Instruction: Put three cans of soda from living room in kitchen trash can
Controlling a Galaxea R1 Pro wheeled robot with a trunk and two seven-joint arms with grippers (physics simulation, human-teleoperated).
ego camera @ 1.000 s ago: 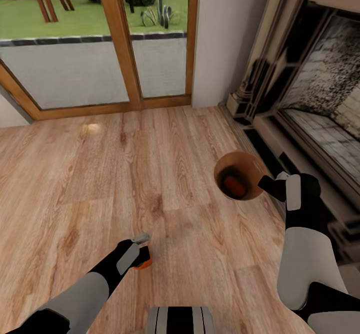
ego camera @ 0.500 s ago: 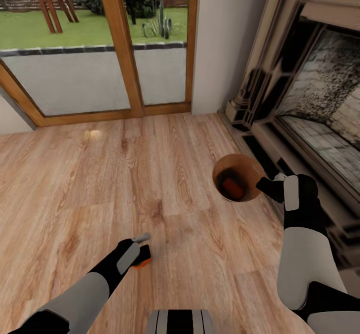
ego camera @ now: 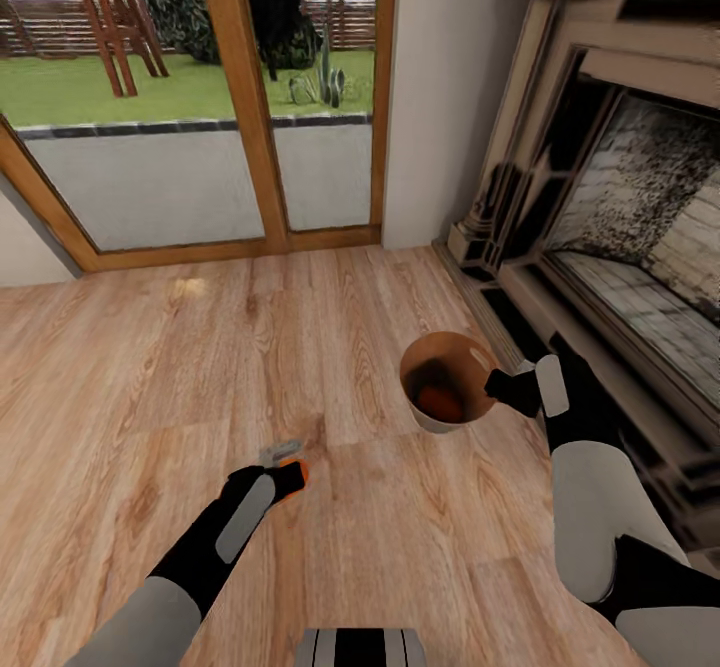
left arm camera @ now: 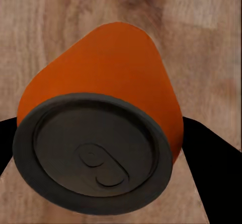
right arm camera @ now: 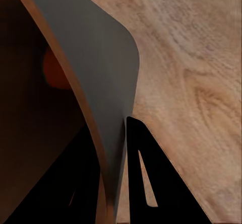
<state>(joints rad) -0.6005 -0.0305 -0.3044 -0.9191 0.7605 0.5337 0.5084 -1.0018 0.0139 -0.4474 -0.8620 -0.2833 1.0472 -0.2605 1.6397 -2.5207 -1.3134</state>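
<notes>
Room: living room, wood-framed glass doors (ego camera: pixel 200 97) ahead, fireplace (ego camera: pixel 640 207) on the right.
Floor: warm wood planks (ego camera: pixel 150 367), bare around the robot.
Left gripper (ego camera: pixel 285 462): closed around an orange soda can (left arm camera: pixel 106 108), held above the floor.
Right gripper (ego camera: pixel 500 384): fingers (right arm camera: pixel 146 173) pinch the trash can (ego camera: pixel 445 379) wall at its rim, lifted.
Inside: something orange (ego camera: pixel 440 404), probably another can.

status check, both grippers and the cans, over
Left gripper shut on an orange can above the wood floor. Right gripper clamped on the bucket's rim; an orange can inside. Nothing between them.
</notes>
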